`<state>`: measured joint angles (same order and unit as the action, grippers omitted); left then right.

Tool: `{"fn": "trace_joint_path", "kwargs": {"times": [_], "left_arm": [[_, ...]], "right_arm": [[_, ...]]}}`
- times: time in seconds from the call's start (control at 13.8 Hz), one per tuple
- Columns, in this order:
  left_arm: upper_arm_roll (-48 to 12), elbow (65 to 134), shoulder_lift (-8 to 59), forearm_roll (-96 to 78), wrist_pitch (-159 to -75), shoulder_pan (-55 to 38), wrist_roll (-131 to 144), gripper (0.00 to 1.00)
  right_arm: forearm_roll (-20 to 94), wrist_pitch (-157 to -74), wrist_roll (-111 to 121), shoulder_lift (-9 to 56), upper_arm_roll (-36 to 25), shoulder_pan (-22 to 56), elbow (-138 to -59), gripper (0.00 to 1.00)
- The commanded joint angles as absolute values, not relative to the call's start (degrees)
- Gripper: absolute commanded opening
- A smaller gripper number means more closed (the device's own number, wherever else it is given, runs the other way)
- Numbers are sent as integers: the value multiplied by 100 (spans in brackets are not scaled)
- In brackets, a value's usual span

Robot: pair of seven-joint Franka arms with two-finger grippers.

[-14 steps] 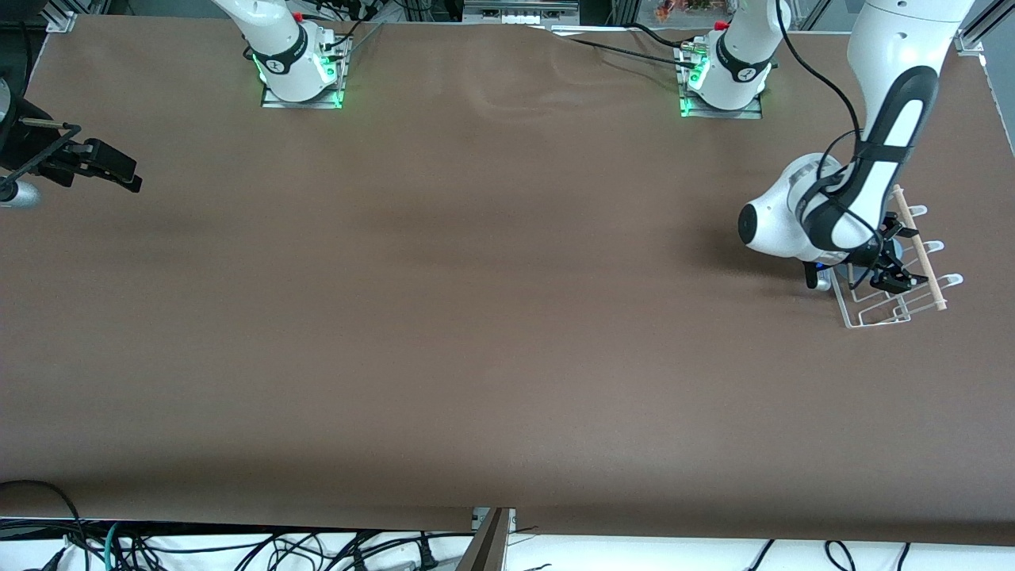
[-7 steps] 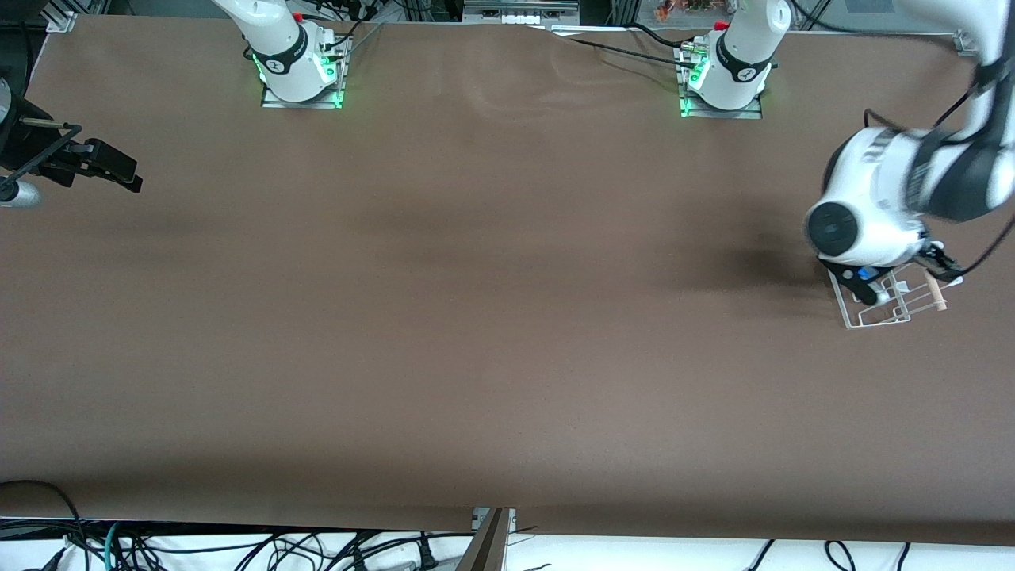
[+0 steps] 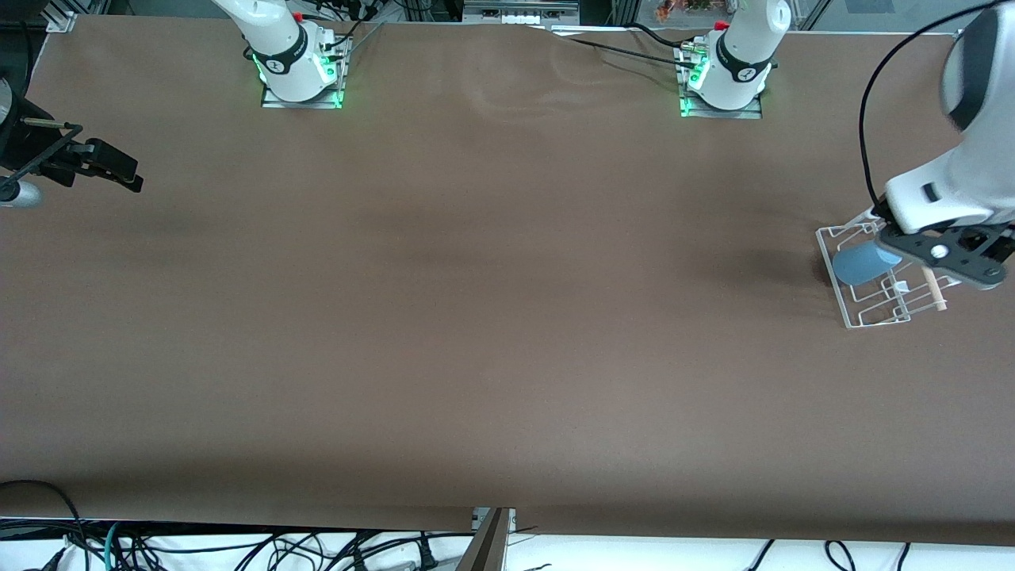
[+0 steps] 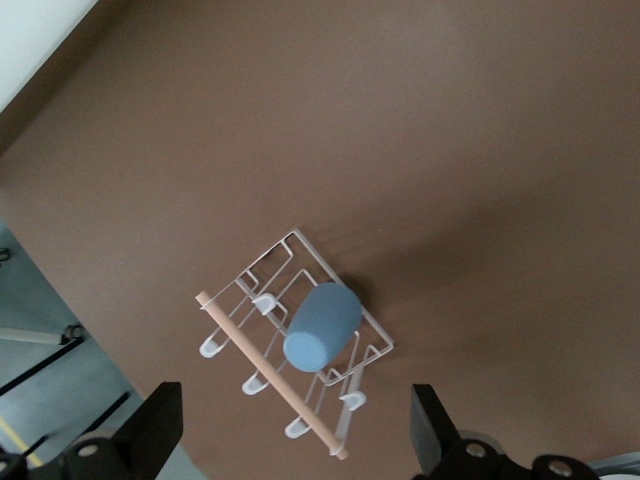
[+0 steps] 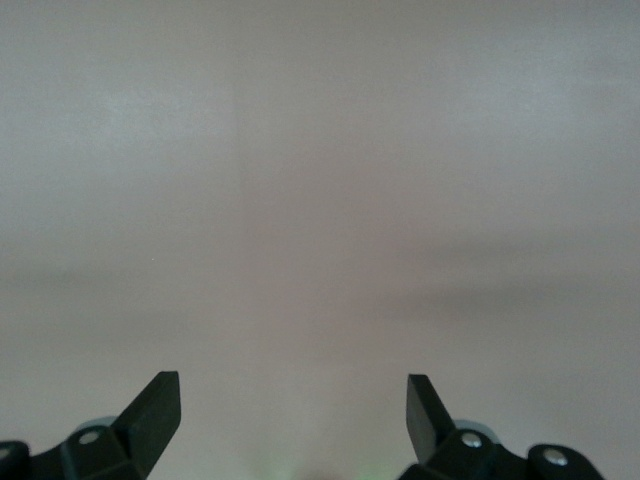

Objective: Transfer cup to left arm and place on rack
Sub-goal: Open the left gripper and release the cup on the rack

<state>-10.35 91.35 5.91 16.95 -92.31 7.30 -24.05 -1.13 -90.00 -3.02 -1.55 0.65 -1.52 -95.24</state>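
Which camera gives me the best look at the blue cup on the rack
The left wrist view: the cup lies whole and unobstructed on the rack. In the front view the left gripper overlaps part of the cup. The right wrist view shows none of it.

This is a robotics lab: two white jointed robot arms are bolted by green-lit metal base plates (image 3: 301, 97) to a long table under a plain brown cover (image 3: 476, 317). Loose black cables (image 3: 238, 547) tangle below the table's edge, and aluminium framing (image 3: 59, 16) stands at its corner.
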Motion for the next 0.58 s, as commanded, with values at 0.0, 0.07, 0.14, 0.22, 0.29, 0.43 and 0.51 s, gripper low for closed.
{"fn": "trace_joint_path", "kwargs": {"times": [0.0,0.07,0.14,0.22,0.29,0.43,0.51], "left_arm": [[-993,8605,598,682,-8685,773,-1236,100],[-967,8604,598,259,-8692,782,-587,100],[-949,8604,598,90,-8692,774,177,100],[-949,8604,598,44,-8692,765,898,100],[-949,8604,606,-8,-8692,765,1332,100],[-949,8543,659,-52,-8675,826,1397,100],[-958,8352,677,-122,-8657,904,1397,100]], "right_arm": [[-70,-8956,-378,-220,114,-193,-9527,100],[-70,-8956,-378,-211,114,-193,-9527,100],[-79,-8956,-378,-211,114,-193,-9536,100],[-88,-8965,-378,-211,114,-193,-9527,100],[-88,-8956,-361,-220,114,-193,-9536,100],[-114,-8965,-360,-220,123,-193,-9527,100],[-114,-8965,-360,-220,123,-193,-9527,100]]}}
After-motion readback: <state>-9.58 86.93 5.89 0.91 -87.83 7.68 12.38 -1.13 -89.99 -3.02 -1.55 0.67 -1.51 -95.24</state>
